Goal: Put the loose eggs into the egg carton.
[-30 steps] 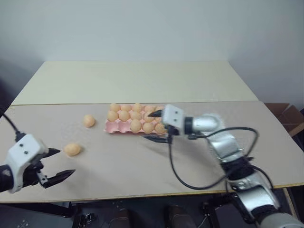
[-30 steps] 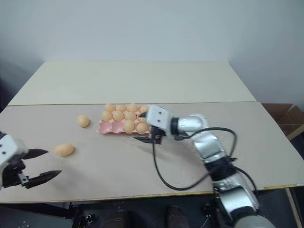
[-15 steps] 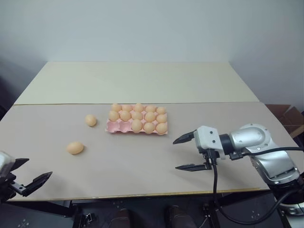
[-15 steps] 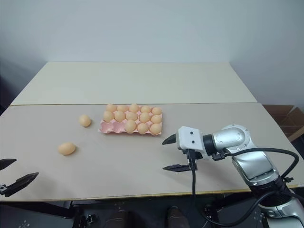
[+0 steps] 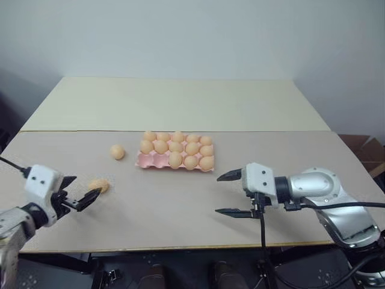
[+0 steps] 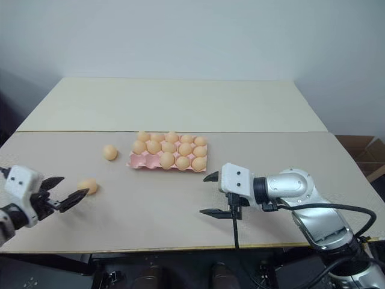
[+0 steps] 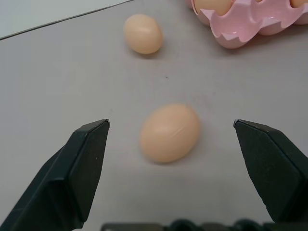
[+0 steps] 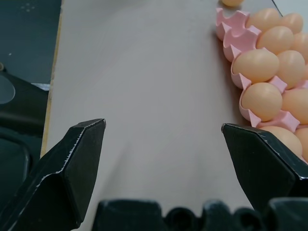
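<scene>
- The egg carton point(image 5: 175, 158) sits a little left of centre in the left eye view, on the grey front worktop point(image 5: 180, 205), its far side just short of the seam where a paler worktop point(image 5: 174, 102) begins.
- The carton's cups are mostly filled; two front cups at its left end look empty.
- Two loose eggs lie left of the carton: the far egg point(image 5: 117, 152) is near the carton's left edge but apart from it, and the near egg point(image 5: 99, 185) is further toward the lower left of the frame.
- The left gripper point(image 5: 79, 190) is at the lower left with its jaws spread wide and nothing between them; in the left wrist view the near egg point(image 7: 170, 132) lies just ahead of the gap, and neither fingertip point(image 7: 94, 139) touches it.
- The right gripper point(image 5: 229, 194) is right of centre, below the carton's right end and well apart from it, jaws wide and empty.
- Bare worktop lies between the two grippers and along the front edge; the right wrist view shows that front edge point(image 8: 54, 91) with dark floor beyond.
- No brand, label or readable writing shows on anything.
</scene>
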Motion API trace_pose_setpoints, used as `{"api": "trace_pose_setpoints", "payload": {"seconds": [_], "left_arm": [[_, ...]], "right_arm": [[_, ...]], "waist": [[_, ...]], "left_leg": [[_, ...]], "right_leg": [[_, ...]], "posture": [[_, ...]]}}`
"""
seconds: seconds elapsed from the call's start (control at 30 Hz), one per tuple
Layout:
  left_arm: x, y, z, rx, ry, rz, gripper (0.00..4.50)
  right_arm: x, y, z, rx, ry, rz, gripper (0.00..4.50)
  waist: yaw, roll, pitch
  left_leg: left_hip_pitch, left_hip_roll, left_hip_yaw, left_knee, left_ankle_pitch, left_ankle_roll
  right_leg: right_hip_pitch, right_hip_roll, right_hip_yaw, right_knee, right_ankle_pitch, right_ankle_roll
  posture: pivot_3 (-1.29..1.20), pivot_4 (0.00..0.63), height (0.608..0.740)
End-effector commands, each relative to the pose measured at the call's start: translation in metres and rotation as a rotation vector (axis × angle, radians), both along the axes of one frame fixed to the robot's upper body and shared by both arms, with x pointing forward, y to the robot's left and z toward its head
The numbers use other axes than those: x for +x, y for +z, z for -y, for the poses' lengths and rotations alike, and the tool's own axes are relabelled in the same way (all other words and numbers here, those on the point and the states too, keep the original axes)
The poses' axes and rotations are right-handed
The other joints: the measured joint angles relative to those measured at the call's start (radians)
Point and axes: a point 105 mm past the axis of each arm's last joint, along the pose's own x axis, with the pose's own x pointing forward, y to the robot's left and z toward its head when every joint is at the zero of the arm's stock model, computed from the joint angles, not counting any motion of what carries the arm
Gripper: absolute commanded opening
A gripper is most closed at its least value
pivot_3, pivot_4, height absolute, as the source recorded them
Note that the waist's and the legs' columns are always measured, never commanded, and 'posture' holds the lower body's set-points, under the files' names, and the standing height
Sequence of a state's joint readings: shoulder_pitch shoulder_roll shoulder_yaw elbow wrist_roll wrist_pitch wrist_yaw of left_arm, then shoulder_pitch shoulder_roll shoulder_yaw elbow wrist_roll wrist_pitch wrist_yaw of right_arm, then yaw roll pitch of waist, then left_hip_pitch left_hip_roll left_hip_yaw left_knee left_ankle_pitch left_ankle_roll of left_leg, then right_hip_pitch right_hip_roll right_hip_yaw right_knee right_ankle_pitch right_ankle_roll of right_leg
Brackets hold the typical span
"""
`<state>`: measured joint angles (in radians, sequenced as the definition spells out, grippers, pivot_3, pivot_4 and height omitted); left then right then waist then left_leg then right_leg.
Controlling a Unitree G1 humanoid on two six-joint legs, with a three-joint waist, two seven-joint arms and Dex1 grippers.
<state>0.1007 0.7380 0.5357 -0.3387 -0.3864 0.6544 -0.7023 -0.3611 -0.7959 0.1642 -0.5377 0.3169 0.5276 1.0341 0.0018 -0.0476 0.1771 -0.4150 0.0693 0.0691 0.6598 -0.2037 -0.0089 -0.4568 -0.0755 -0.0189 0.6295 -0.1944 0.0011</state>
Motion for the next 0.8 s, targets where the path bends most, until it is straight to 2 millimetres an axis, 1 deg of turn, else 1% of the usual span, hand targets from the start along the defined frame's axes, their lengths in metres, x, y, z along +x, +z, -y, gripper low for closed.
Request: {"api": "trace_pose_setpoints", "payload": {"seconds": [0.03, 0.2, 0.47, 0.6, 0.73, 0.77, 0.8], "left_arm": [[0.01, -0.004, 0.003, 0.022, -0.012, 0.007, 4.5], [0.018, -0.02, 0.003, 0.03, -0.024, -0.036, 4.5], [0.037, -0.029, 0.008, -0.009, -0.027, -0.019, 4.5], [0.034, -0.03, 0.011, -0.022, -0.053, -0.04, 3.67], [0.033, -0.032, 0.008, -0.017, -0.043, -0.039, 2.37], [0.033, -0.032, 0.008, -0.014, -0.044, -0.037, 2.23], [0.033, -0.031, 0.009, -0.015, -0.05, -0.035, 2.21]], "right_arm": [[-0.001, 0.011, 0.004, 0.019, -0.047, 0.058, 4.48], [-0.002, 0.006, 0.008, 0.01, -0.088, 0.063, 4.48], [-0.004, 0.006, 0.003, 0.021, -0.093, 0.062, 4.48], [-0.004, 0.007, 0.003, 0.013, -0.098, 0.064, 4.5], [-0.002, 0.004, 0.003, -0.012, -0.103, 0.074, 4.5], [0.0, 0.004, 0.002, -0.014, -0.107, 0.077, 4.5], [0.001, 0.004, 0.001, -0.014, -0.109, 0.079, 4.5]], "waist": [[0.001, 0.0, 0.0], [0.0, 0.0, 0.0], [0.008, 0.0, 0.0], [0.006, 0.0, 0.0], [0.008, 0.0, 0.0], [0.008, 0.0, 0.0], [0.008, 0.0, 0.0]], "left_leg": [[0.0, 0.0, 0.0, 0.0, 0.0, 0.0], [0.001, 0.0, 0.0, 0.0, 0.0, 0.0], [0.0, 0.0, 0.0, 0.001, 0.0, 0.0], [0.0, 0.0, 0.001, 0.001, 0.0, 0.0], [0.0, 0.0, 0.001, 0.001, 0.0, 0.0], [0.0, 0.0, 0.001, 0.001, 0.0, 0.0], [0.0, 0.0, 0.001, 0.001, 0.0, 0.0]], "right_leg": [[0.0, 0.0, 0.0, 0.0, 0.0, 0.0], [0.0, 0.0, 0.0, 0.0, 0.0, 0.0], [0.001, 0.0, 0.0, 0.0, 0.0, 0.001], [0.0, 0.0, 0.001, 0.0, 0.001, 0.001], [0.0, 0.0, 0.001, 0.0, 0.001, 0.001], [0.0, 0.0, 0.001, 0.0, 0.0, 0.001], [0.0, 0.0, 0.001, 0.0, 0.0, 0.001]], "posture": [[0.0, 0.15, 0.74], [0.0, 0.15, 0.74], [0.0, 0.15, 0.74], [0.0, 0.15, 0.74], [0.0, 0.15, 0.74], [0.0, 0.15, 0.74], [0.0, 0.15, 0.74]]}}
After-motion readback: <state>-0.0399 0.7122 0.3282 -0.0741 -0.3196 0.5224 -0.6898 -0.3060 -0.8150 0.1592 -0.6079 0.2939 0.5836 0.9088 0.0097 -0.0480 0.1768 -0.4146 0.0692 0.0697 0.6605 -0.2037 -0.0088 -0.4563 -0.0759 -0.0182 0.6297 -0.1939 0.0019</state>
